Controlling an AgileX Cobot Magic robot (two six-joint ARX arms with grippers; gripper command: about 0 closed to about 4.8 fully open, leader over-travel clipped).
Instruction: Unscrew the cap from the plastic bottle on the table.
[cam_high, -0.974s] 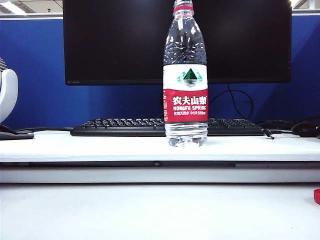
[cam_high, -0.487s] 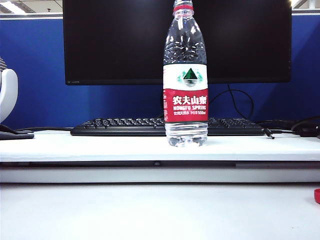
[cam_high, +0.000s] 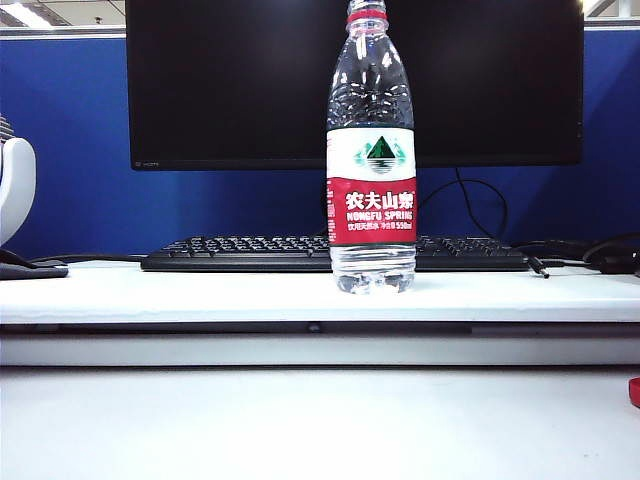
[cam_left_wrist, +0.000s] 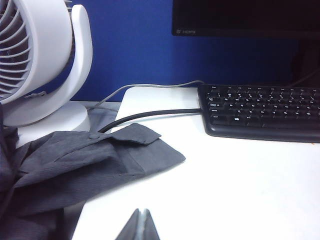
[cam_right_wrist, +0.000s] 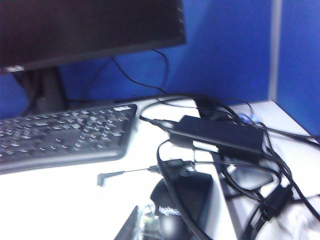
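Bottle (cam_high: 371, 150) stands upright mid-table (cam_high: 200, 290), just in front of keyboard (cam_high: 240, 255), neck bare; red cap (cam_high: 635, 391) looks to lie apart on the lower surface at far right. Seems full, so heavyish, thin walls that'd dent; I'd grip the labelled waist. My left gripper (cam_left_wrist: 139, 225) is clenched, empty, near fan (cam_left_wrist: 35, 60) & grey cloth (cam_left_wrist: 90, 165). Right gripper (cam_right_wrist: 142, 225) also closed, empty, over mouse (cam_right_wrist: 182, 205) & cables. White top is smooth; blue partition behind.

The exterior view looks low and level across the table (cam_high: 200, 290); both wrist views share its keyboard (cam_left_wrist: 260, 112).
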